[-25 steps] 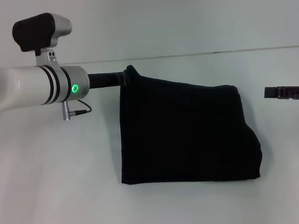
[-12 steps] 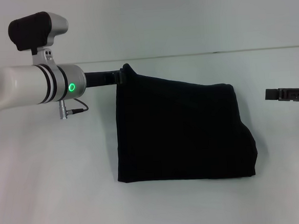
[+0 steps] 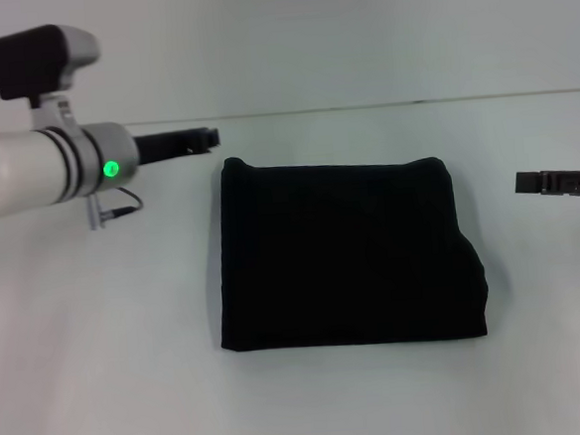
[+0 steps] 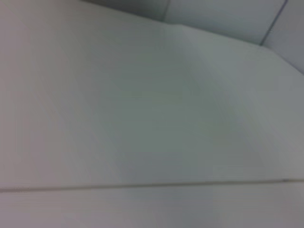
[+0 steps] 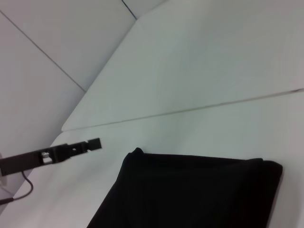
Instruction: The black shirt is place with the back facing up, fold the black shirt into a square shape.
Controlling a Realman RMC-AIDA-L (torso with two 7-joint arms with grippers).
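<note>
The black shirt (image 3: pixel 347 253) lies flat on the white table (image 3: pixel 102 370) as a nearly square folded block, with a slight bulge at its lower right side. In the right wrist view the shirt (image 5: pixel 190 190) shows its far edge and rounded far-left corner. My left gripper (image 3: pixel 213 137) hovers just beyond and to the left of that corner, apart from the cloth, nearly closed and holding nothing. It also appears in the right wrist view as the left gripper (image 5: pixel 97 143). My right gripper (image 3: pixel 520 182) stays at the right edge, level with the shirt's upper part and well clear of it.
A seam crosses the table behind the shirt, and the table goes on beyond it. The left wrist view shows only bare pale surface and a seam line (image 4: pixel 142 186).
The left gripper let go of the shirt's raised far-left corner and drew back to the left. The corner dropped, so the shirt now lies flat. The right arm has not moved.
</note>
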